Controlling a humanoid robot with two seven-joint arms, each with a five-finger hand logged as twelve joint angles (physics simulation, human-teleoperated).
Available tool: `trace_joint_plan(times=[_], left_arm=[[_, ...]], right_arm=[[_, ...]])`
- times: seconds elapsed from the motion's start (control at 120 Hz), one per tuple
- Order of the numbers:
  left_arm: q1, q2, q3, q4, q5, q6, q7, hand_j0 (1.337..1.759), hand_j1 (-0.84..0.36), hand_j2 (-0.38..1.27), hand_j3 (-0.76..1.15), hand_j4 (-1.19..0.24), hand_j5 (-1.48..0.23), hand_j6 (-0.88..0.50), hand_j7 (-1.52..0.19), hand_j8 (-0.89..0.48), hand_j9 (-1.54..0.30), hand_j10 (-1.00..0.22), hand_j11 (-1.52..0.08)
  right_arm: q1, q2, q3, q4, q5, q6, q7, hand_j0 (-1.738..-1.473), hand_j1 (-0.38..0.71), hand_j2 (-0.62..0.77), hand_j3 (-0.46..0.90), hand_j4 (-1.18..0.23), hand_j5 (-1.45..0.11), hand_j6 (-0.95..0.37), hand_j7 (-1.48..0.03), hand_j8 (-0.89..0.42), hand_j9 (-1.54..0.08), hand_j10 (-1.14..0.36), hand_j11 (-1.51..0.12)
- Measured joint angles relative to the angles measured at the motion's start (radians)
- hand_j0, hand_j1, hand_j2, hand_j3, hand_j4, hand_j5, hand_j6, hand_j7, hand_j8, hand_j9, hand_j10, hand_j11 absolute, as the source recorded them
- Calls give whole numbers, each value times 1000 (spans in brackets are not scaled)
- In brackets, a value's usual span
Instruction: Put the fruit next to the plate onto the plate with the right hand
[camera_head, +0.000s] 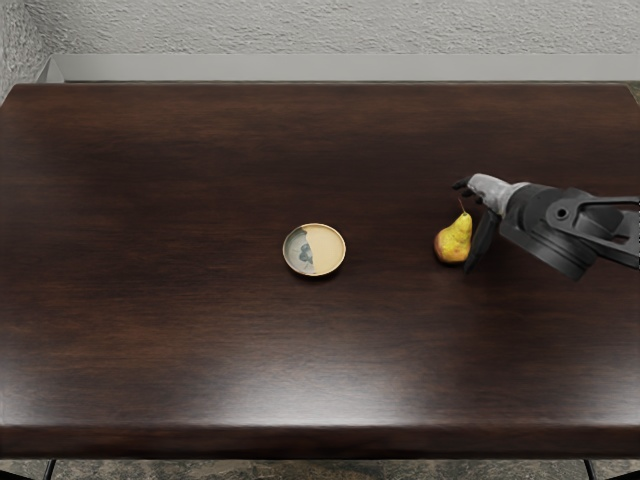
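Note:
A yellow pear (453, 241) with a reddish blush and a small stem stands on the dark wooden table, to the right of a small round plate (314, 249) with a tan rim. My right hand (478, 222) comes in from the right edge and sits just right of the pear. Its dark fingers (482, 240) hang spread beside the fruit, close to it or just touching, and they do not enclose it. The plate holds nothing.
The dark wooden table (200, 350) spreads wide around both objects. Its far edge meets a grey wall, and its front edge runs along the bottom of the view.

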Motion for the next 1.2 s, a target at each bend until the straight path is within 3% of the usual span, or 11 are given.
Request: trace_joint_plan(times=[0.558, 1.017, 1.2], left_arm=[[0, 0, 0, 0, 1, 0, 0, 1658, 337, 2, 0, -10, -13, -10, -13, -10, -13, -10, -13], [0, 0, 0, 0, 1, 0, 0, 1658, 337, 2, 0, -10, -13, -10, -13, -10, -13, -10, -13], [0, 0, 0, 0, 0, 0, 0, 1658, 337, 2, 0, -10, -13, -10, -13, -10, -13, -10, -13]], right_arm=[[0, 37, 0, 7, -1, -11, 0, -1658, 30, -61, 0, -318, -412, -319, -411, -319, -412, -318, -412], [3, 56, -21, 24, -19, -54, 0, -1658, 103, -64, 0, -402, -510, -408, -505, -407, -508, -408, -507], [2, 47, -27, 25, -15, -56, 2, -1657, 85, -84, 0, -375, -513, -380, -503, -370, -517, -369, -520]])
